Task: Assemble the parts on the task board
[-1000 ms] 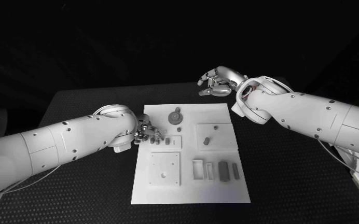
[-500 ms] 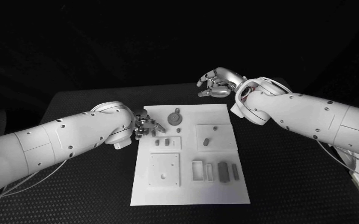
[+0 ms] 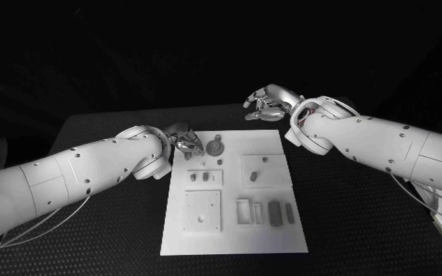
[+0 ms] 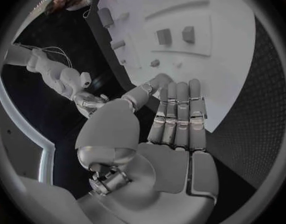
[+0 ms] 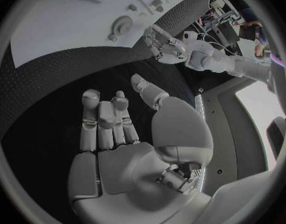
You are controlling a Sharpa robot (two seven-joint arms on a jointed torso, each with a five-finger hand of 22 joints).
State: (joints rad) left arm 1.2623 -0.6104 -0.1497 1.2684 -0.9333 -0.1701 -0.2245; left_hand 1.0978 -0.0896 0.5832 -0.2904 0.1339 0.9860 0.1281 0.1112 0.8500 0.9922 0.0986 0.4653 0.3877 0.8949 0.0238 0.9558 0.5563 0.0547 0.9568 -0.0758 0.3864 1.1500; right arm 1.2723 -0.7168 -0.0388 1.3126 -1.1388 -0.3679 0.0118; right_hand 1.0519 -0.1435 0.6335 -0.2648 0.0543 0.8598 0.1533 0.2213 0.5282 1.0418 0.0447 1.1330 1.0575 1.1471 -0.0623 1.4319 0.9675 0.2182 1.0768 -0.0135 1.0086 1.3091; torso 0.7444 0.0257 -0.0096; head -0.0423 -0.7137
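Nearest to the robot, the task board is lying white and flat on the black table, its near corner bare. Just beyond that bare stretch a square plate is sitting at the board's left, and beside it a row of slim upright parts is standing by an open frame; I am judging these to be seated already, though I cannot tell for certain. Farther in, two small pegs are showing in a shallow tray, two parts are resting on a raised square, and a round part is lying loose near the far edge, so the assembling looks only partly done. The left hand is hovering at the board's far left corner, just beside that round part; in its wrist view the fingers are lying straight and pressed together, holding nothing. The right hand is hanging beyond the far edge, well apart from the board, fingers loosely apart and empty in its own view. Dark tabletop is running wide on both sides, giving either arm plenty of room; the tightest spot is the cluster of small parts mid-board.
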